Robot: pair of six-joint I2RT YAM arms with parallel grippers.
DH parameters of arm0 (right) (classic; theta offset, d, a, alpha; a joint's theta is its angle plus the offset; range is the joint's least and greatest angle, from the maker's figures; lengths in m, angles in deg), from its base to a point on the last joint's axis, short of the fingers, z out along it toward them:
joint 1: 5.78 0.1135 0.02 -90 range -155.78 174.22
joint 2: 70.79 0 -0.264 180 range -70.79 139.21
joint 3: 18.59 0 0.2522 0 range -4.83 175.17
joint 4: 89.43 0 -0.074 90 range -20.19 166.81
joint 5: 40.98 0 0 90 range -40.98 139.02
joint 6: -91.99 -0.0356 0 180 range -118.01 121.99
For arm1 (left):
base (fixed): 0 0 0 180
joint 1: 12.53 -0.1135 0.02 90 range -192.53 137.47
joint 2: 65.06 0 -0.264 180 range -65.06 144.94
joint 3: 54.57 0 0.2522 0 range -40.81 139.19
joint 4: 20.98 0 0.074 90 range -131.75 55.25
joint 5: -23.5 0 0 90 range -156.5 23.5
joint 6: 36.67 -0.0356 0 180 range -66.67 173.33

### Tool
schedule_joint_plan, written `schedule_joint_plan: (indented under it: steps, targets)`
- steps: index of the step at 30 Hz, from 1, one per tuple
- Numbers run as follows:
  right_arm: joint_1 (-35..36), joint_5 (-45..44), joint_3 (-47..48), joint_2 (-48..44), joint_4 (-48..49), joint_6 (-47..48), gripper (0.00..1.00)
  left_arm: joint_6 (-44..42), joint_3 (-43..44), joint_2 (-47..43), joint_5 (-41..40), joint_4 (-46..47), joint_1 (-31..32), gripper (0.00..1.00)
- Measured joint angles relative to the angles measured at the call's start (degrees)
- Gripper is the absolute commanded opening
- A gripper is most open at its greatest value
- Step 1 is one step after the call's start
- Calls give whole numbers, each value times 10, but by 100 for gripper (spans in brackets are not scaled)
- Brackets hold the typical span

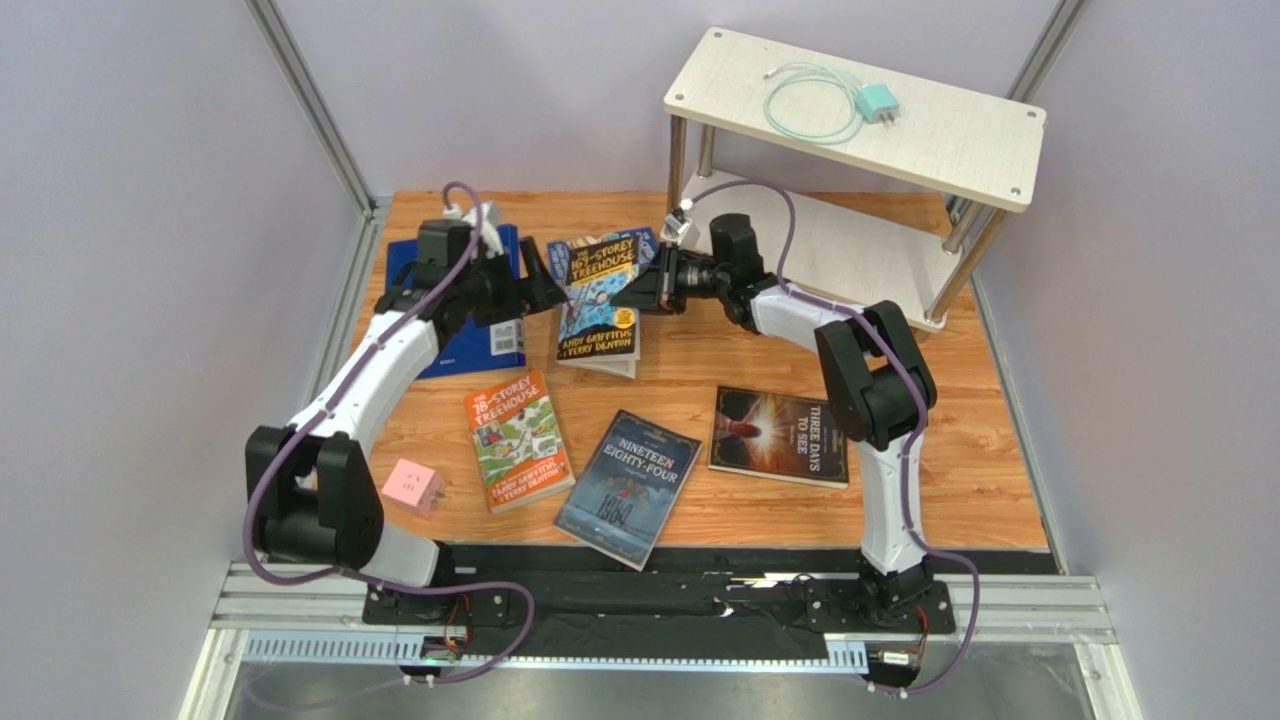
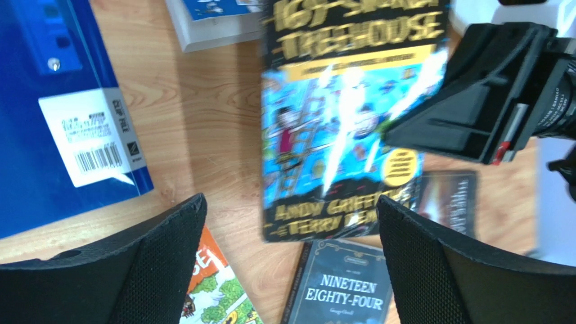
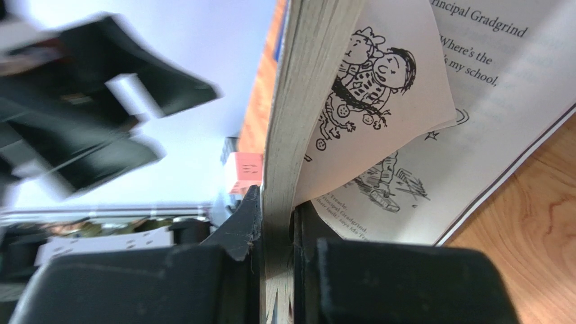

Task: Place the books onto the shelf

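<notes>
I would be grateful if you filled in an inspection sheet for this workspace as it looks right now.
Surface: wooden tabletop, with books scattered flat on it.
Job's things: blue Treehouse book held by the right tool; second blue book, orange Treehouse book, Nineteen Eighty-Four and Three Days to See lie flat; no books seen on the shelf.
Clutter: blue folder, pink cube, teal charger on the shelf top.
Tools: left tool open and empty; right tool shut on the blue Treehouse book's pages.
Cables: purple cables along both arms; teal cable coiled on the shelf top.
Surroundings: plain walls, metal frame posts.
</notes>
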Motion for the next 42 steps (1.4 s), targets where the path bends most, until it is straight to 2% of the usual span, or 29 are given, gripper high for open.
schedule_joint_plan:
  steps: [4, 9, 14, 17, 18, 19, 20, 21, 22, 23, 26, 28, 29, 31, 34, 35, 38, 42]
  targets:
    - [-18, 51, -1, 0, 79, -57, 0, 35, -97, -14, 96, 110, -62, 100]
    - [-24, 106, -11, -1, 262, -202, 0, 76, -142, -5, 203, 221, -56, 100]
    - [-24, 134, -12, 2, 458, -349, 0, 153, -163, 12, 306, 386, -54, 96]
    - [-24, 144, -13, 2, 506, -382, 0, 183, -167, 21, 341, 445, -51, 79]
    - [-23, 147, -14, 2, 511, -386, 0, 190, -167, 23, 348, 459, -50, 60]
    - [-23, 149, -17, 2, 513, -383, 0, 197, -167, 27, 356, 476, -46, 50]
    - [-22, 150, -22, 2, 510, -377, 0, 204, -167, 30, 364, 486, -43, 42]
    - [-20, 151, -27, 2, 502, -369, 0, 210, -167, 33, 369, 498, -38, 25]
    - [-18, 152, -33, 2, 488, -353, 0, 213, -167, 38, 374, 508, -33, 15]
    - [-19, 153, -38, 0, 468, -331, 0, 223, -166, 42, 381, 513, -31, 0]
    - [-22, 145, -48, -17, 369, -239, 4, 244, -165, 56, 383, 523, -29, 0]
    - [-22, 131, -58, -49, 283, -170, 12, 253, -165, 62, 384, 524, -26, 0]
    - [-21, 112, -61, -74, 209, -117, 14, 255, -165, 62, 384, 525, -25, 0]
    - [-15, 59, -61, -127, 73, -17, 26, 258, -165, 62, 383, 534, -22, 0]
    - [-4, -36, -68, -203, -63, 88, 43, 258, -159, 58, 386, 544, -15, 0]
    - [0, -67, -75, -232, -98, 120, 46, 257, -159, 54, 393, 546, -13, 0]
    - [-3, -101, -104, -280, -130, 164, 52, 256, -159, 43, 405, 549, -6, 0]
    - [-14, -108, -173, -316, -123, 180, 63, 270, -160, 41, 413, 569, -4, 0]
